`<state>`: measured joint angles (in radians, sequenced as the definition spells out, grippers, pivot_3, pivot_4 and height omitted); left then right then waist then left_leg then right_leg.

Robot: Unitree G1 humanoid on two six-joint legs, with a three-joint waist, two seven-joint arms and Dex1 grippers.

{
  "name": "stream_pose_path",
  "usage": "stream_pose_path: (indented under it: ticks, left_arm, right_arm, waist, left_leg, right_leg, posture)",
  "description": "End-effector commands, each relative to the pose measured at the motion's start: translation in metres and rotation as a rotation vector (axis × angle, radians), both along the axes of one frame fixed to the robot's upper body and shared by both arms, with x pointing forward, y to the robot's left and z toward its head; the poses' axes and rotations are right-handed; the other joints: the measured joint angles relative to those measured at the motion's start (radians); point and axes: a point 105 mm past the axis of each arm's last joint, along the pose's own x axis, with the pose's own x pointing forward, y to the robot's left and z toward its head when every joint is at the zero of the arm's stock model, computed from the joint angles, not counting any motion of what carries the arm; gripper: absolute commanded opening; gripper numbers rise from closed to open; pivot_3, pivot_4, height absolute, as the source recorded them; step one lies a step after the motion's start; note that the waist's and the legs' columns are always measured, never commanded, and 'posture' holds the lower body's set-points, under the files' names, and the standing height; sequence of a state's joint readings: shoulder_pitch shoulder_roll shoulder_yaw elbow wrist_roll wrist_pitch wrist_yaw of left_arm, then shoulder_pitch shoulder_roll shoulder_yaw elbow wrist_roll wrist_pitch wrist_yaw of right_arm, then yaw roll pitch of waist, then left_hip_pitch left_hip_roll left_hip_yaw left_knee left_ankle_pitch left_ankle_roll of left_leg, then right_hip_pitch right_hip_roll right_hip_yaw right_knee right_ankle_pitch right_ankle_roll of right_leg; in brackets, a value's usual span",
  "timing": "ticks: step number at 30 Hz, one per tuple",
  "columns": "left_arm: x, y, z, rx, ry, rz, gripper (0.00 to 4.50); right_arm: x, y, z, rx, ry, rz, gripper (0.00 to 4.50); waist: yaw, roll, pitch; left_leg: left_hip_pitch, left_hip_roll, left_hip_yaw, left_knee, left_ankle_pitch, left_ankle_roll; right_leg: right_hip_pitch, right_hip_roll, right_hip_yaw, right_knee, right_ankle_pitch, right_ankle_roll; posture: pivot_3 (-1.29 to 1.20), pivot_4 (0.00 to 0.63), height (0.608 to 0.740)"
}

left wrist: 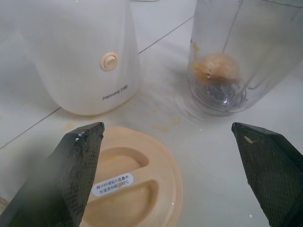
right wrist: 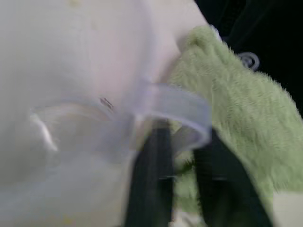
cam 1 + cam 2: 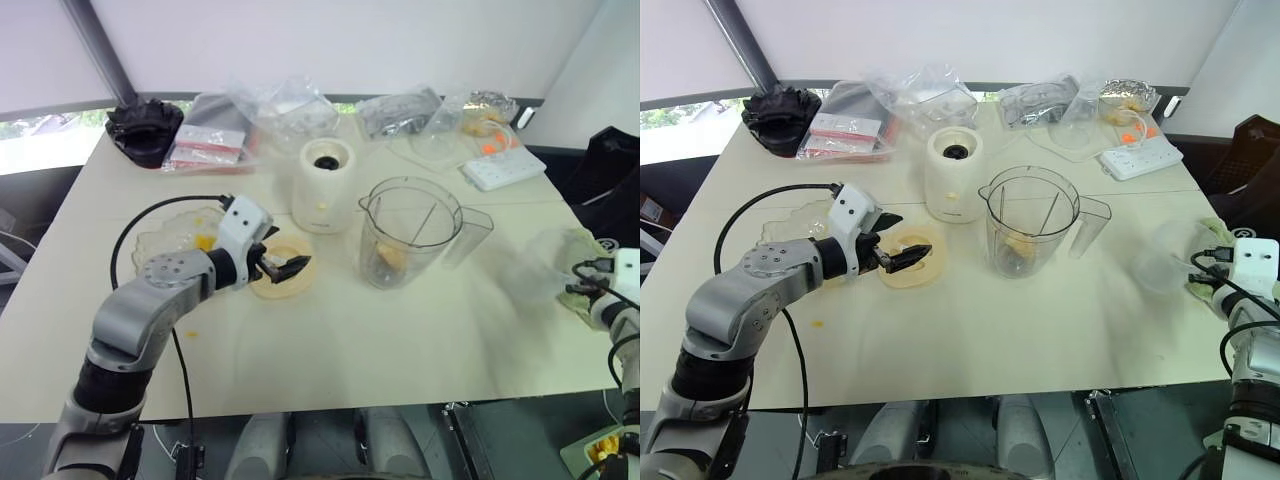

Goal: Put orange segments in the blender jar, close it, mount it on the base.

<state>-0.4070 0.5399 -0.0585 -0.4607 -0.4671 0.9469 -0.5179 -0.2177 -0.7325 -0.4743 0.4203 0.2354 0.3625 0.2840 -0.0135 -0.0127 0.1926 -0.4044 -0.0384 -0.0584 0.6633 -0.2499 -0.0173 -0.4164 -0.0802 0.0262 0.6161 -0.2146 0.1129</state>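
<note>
The left gripper [image 3: 902, 255] hovers with its two black fingers spread wide, holding nothing, just above a flat round cream lid [image 3: 283, 275] lying on the pale table [image 3: 400, 340]; just beyond that gripper stands the squat cream-white rounded base [image 3: 323, 186] with a dark round socket on top; ahead of it and off toward the right arm's side stands the tall clear plastic blender jar [image 3: 408, 232], upright, uncovered, off the base, with its handle turned away from the gripper; bright orange-yellow fruit segments [image 1: 215, 68] sit at the bottom of the jar over the dark blade; behind the left gripper, on the outer side, lies a shallow clear glass bowl [image 3: 172, 232] with orange traces; the right gripper [image 2: 182, 165] is at the table's far right edge, fingers drawn close together, closing on the looped handle of a small clear plastic cup [image 3: 1163, 258]; a fuzzy green cloth [image 2: 236, 123] lies just beside and under it.
</note>
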Motion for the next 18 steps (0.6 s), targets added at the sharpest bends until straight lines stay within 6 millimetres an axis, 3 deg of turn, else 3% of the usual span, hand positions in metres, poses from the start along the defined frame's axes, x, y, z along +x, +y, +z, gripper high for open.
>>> stream_pose_path:
  ticks: [1,11,18]
  left_arm:
    - [0.001,0.0,0.017,-0.008,-0.074,-0.001,4.5]
    - [0.002,0.0,0.018,-0.009,-0.082,-0.002,4.5]
    - [0.004,-0.002,0.02,-0.01,-0.087,-0.011,4.5]
  right_arm:
    - [-0.004,-0.005,-0.003,-0.02,0.022,-0.022,0.05]
    - [0.002,0.005,0.002,0.081,-0.074,0.002,0.05]
    - [0.01,0.015,0.033,0.193,-0.313,0.003,0.05]
  waist:
    - [0.004,-0.001,0.0]
    - [0.0,-0.001,0.0]
    - [-0.003,0.0,0.001]
  left_leg:
    - [0.003,0.0,-0.001,0.0,0.0,0.0]
    - [0.011,0.001,-0.002,-0.001,0.0,0.0]
    - [0.011,0.001,-0.002,-0.002,0.0,0.0]
  right_leg:
    - [0.003,0.0,-0.001,-0.001,0.0,0.0]
    - [0.012,0.0,-0.001,-0.003,-0.001,0.001]
    - [0.011,0.0,-0.001,-0.003,-0.001,0.001]
  posture:
    - [0.0,0.15,0.74]
    - [0.0,0.15,0.74]
    - [0.0,0.15,0.74]
